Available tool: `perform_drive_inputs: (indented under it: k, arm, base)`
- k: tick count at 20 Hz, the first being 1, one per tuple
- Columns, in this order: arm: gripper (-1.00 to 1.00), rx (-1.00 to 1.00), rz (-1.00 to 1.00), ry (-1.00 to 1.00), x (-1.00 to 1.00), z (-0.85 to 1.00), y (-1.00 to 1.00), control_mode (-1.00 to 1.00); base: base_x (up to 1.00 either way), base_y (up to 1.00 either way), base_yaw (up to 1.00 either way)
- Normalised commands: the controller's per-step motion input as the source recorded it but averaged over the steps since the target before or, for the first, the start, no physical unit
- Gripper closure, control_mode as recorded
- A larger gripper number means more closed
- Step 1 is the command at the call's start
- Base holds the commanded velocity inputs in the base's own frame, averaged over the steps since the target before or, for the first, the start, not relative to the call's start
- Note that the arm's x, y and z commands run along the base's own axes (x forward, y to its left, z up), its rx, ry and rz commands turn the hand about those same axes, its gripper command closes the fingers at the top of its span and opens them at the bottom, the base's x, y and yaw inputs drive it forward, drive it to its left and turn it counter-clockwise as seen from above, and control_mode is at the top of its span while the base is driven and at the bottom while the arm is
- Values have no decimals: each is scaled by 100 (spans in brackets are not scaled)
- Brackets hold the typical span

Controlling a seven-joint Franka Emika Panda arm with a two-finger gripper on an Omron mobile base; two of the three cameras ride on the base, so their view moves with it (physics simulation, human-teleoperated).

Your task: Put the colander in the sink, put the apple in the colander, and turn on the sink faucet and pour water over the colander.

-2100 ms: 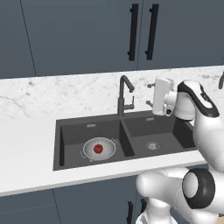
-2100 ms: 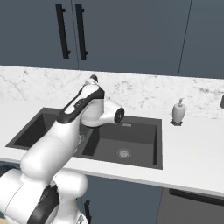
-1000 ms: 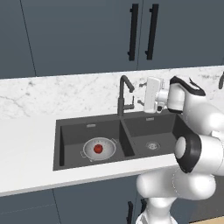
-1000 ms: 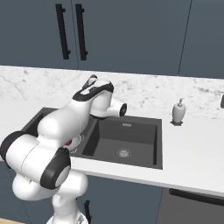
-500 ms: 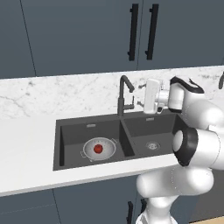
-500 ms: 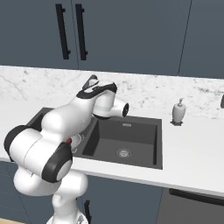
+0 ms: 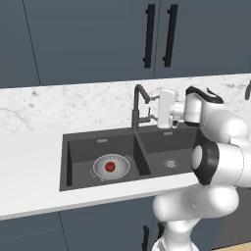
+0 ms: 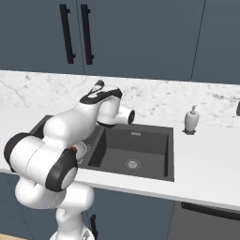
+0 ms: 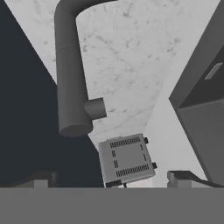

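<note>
The dark double sink [image 7: 83, 148] is set into the white counter. In its left basin stands the silver colander [image 7: 100, 171] with the red apple [image 7: 110, 166] inside it. The dark faucet [image 7: 137, 106] rises behind the divider between the basins, its spout bent to the right. My gripper [image 7: 156, 110] hovers just right of the faucet, at the height of its upper stem, pointing left at it. In the hand view the faucet spout [image 9: 70, 78] and its short outlet nozzle [image 9: 95, 108] are close ahead, and my gripper [image 9: 111, 179] is open wide with nothing between the fingertips [image 9: 41, 177].
The right basin [image 8: 136, 145] with its round drain lies below the hand. A white soap pump bottle [image 8: 191, 119] stands on the counter right of the sink. A silver toaster [image 9: 127, 158] sits further along the counter beyond the faucet. Dark cabinets hang above.
The hand has crept a little left and down, closer to the faucet. The jaws have stayed open. Colander and apple have not moved.
</note>
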Motion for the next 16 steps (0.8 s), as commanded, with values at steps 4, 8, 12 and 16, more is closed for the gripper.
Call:
perform_drive_inputs:
  k: [4,8,12,16]
  arm:
    - [-100,0,-4,0,10,0,0,-100]
    - [-100,0,-7,0,4,0,0,-100]
    - [-100,0,-6,-4,0,2,0,-100]
    - [-100,-2,-3,-10,2,0,0,-100]
  base:
    - [0,0,0]
    - [0,0,0]
    - [0,0,0]
    - [0,0,0]
